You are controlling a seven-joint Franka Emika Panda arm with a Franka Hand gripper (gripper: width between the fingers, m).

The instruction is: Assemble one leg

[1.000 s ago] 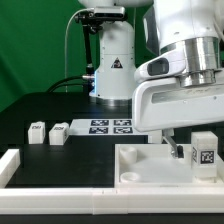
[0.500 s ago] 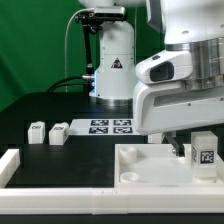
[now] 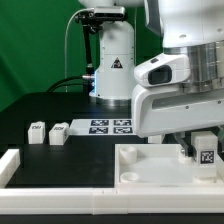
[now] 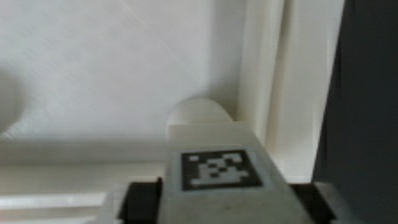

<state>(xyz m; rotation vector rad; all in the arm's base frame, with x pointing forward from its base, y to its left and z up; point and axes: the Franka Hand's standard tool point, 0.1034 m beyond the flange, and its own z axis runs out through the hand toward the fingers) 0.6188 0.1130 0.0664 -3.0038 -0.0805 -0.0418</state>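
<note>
A leg (image 3: 207, 153), a small white block with a square tag, stands on the large white panel (image 3: 150, 168) at the exterior view's right. My gripper (image 3: 199, 147) has come down over it. In the wrist view the leg (image 4: 217, 150) fills the space between my dark fingers (image 4: 146, 203), which press against both of its sides, so the gripper (image 4: 222, 207) is shut on the leg. Two more legs (image 3: 37, 132) (image 3: 59, 132) lie on the black table at the exterior view's left.
The marker board (image 3: 110, 126) lies flat behind the panel. A white rail (image 3: 60, 196) runs along the table's front, with a short arm (image 3: 8, 164) at the left. The robot's base (image 3: 112, 60) stands at the back.
The hand has sunk a little over the right-hand leg, and the jaws have gone from wide apart to closed against its sides.
</note>
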